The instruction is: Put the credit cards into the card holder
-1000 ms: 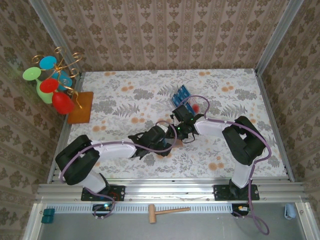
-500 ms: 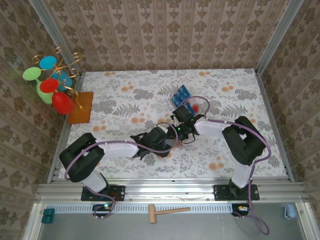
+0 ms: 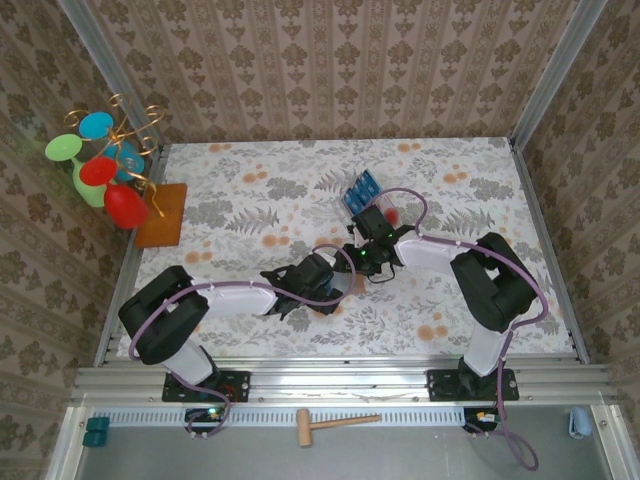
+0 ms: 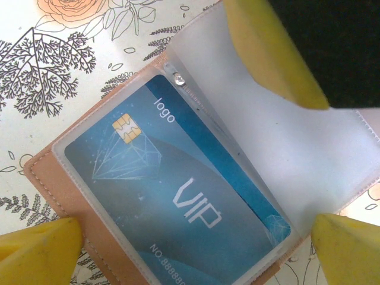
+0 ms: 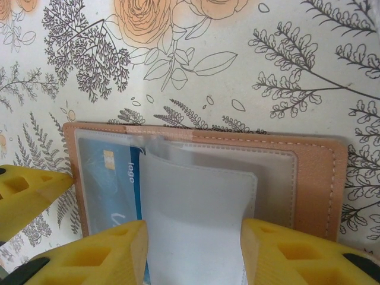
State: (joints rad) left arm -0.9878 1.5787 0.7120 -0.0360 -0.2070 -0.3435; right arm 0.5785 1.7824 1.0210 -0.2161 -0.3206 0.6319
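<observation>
The tan card holder (image 4: 44, 178) lies open on the flowered cloth, mid-table (image 3: 350, 287). One blue credit card (image 4: 172, 184) with "VIP" on it sits inside its left clear sleeve (image 5: 110, 184). My left gripper (image 4: 193, 252) is open and straddles the holder, its fingertips (image 4: 35, 249) wide apart. My right gripper (image 5: 195, 255) is open just above the holder (image 5: 320, 172), and a raised translucent sleeve leaf (image 5: 196, 202) stands between its fingers (image 5: 95, 255). In the top view both grippers, left (image 3: 335, 283) and right (image 3: 360, 265), meet over the holder. More blue cards (image 3: 362, 187) lie farther back.
A clear tray with a red dot (image 3: 392, 214) sits beside the spare cards. An orange-brown mat (image 3: 163, 215) and a stand of coloured glasses (image 3: 105, 165) are at the far left. A wooden hammer (image 3: 335, 425) lies on the front rail. Patterned walls enclose the table.
The right gripper has shifted slightly away toward the back right. The left arm's elbow has moved a little; its gripper stays over the holder.
</observation>
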